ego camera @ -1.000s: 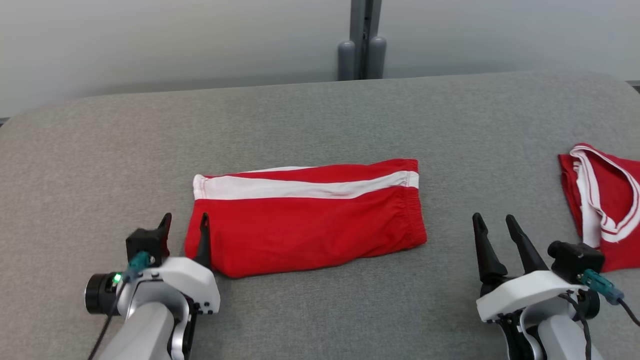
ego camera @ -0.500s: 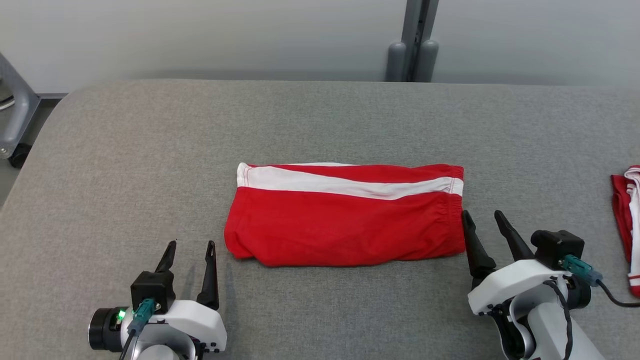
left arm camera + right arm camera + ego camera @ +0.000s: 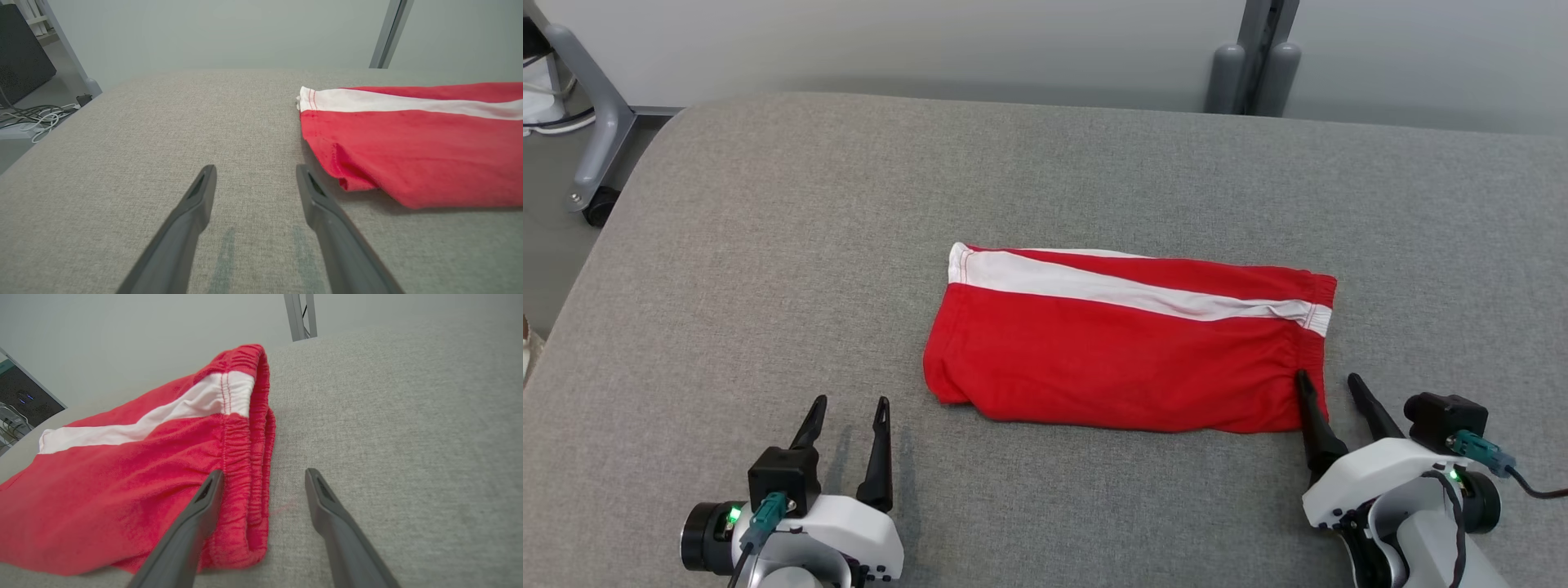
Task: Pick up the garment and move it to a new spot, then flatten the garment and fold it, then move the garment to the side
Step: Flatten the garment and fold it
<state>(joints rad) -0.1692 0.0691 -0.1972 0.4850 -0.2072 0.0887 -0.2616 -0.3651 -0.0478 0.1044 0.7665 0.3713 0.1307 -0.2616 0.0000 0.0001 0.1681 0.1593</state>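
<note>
Fingers of our left gripper (image 3: 851, 402) stand spread and empty over the grey padded surface (image 3: 768, 245). Mid-surface we see the folded red garment (image 3: 1123, 359), white stripe along its far side. Our right gripper (image 3: 1327, 377) gapes empty, one finger over the waistband end.

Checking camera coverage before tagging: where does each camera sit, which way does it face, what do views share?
Head view: on the head, facing forward and down at the red garment on the grey table; left gripper and right gripper at bottom, open.
Left wrist view: on that wrist, looking along its fingers across the table; garment's hem end at right.
Right wrist view: along its fingers at the elastic waistband.
Shared: all three show the garment.
</note>
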